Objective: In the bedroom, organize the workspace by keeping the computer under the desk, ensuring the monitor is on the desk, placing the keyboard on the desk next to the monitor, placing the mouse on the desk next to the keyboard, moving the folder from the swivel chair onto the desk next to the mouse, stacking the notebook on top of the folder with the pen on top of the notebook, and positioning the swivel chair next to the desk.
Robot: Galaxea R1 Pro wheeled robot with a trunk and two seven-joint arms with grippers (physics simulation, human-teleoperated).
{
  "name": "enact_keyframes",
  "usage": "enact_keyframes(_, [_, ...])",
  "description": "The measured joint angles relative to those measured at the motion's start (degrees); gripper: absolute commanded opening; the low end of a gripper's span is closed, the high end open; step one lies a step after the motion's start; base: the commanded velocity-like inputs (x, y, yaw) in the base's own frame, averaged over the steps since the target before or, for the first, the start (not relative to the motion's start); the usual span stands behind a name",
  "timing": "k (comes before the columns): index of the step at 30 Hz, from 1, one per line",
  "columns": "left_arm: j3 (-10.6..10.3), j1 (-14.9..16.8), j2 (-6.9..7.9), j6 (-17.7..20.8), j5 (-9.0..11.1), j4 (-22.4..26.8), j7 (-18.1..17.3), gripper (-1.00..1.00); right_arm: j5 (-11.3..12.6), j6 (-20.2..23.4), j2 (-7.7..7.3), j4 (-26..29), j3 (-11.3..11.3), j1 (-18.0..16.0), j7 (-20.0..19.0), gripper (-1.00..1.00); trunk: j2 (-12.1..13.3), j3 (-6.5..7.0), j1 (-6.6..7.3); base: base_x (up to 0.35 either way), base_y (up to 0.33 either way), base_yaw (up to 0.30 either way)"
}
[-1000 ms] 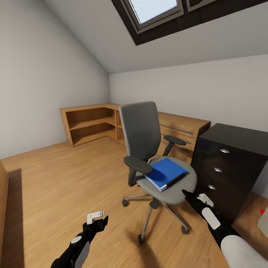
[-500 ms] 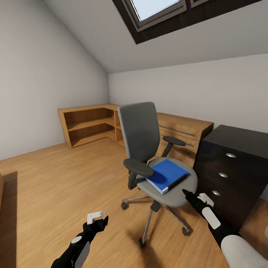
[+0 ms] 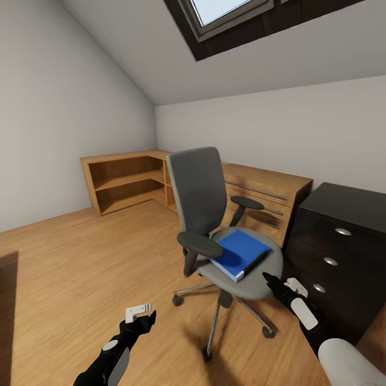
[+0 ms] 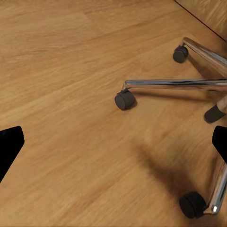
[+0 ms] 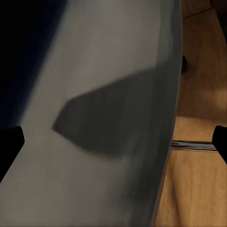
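While the folder (image 3: 239, 253) lies flat on the seat of the swivel chair (image 3: 214, 214), your step in hand is most likely its pickup.

- Folder: blue, white edge toward you, at 5 o'clock in the head view, near the seat's front.
- Right gripper (image 3: 266, 278): just beside the seat's front rim at 4 o'clock from the folder, apart from it. Its wrist view looks along the grey seat with fingertips at either edge, so it looks spread wide; it holds nothing.
- Left gripper (image 3: 145, 313): low at 7 o'clock, above the wood floor (image 3: 80, 257), short of the chrome base. Spread wide in its wrist view, holding nothing.
- Dark drawer unit (image 3: 335, 252): at 3 o'clock, close beside the chair.

Advice: bring the right gripper in level over the rim, take the folder by its near white edge, and lift gently; the castered chair may roll if you nudge it.
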State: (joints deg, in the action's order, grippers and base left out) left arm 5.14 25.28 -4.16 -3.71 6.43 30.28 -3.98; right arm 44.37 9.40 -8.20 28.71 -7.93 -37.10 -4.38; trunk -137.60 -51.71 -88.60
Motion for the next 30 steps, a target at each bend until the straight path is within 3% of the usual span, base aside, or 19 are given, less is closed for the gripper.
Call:
enact_keyframes(12, [0.0, 0.0, 0.00, 0.0, 0.0, 0.0, 0.0, 1.00, -0.3, 0.0, 0.00, -1.3, 0.1, 0.0, 0.1, 1.00, 0.0, -0.01, -0.03, -0.198, -0.092, 0.000])
enact_keyframes(30, [0.0, 0.0, 0.00, 0.0, 0.0, 0.0, 0.0, 1.00, -0.3, 0.0, 0.06, -1.4, 0.1, 0.0, 0.1, 1.00, 0.0, -0.01, -0.01, -0.016, -0.006, 0.000])
